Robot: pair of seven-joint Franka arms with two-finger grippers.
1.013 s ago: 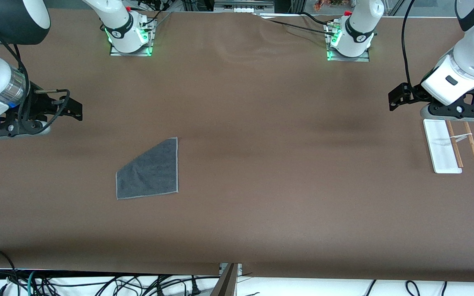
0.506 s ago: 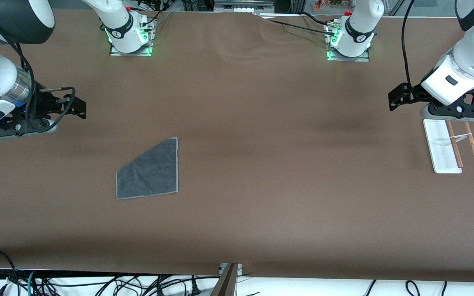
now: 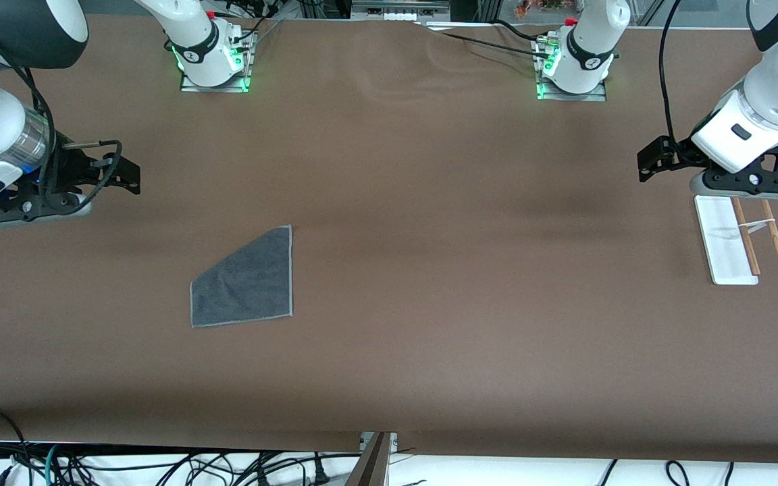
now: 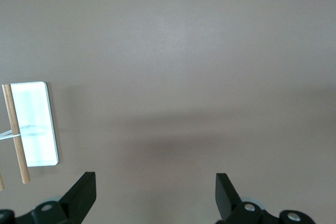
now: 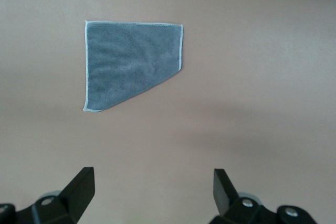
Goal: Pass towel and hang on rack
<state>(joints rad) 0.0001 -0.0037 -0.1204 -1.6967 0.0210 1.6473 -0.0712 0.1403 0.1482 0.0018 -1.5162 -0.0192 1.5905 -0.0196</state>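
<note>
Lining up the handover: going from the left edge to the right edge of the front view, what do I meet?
right gripper, open, over bare table → towel, flat on the table → left gripper, open, waiting → rack

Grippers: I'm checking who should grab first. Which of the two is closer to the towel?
The right gripper, open over the table at the towel's end. The left gripper, also open, waits beside the rack.
</note>
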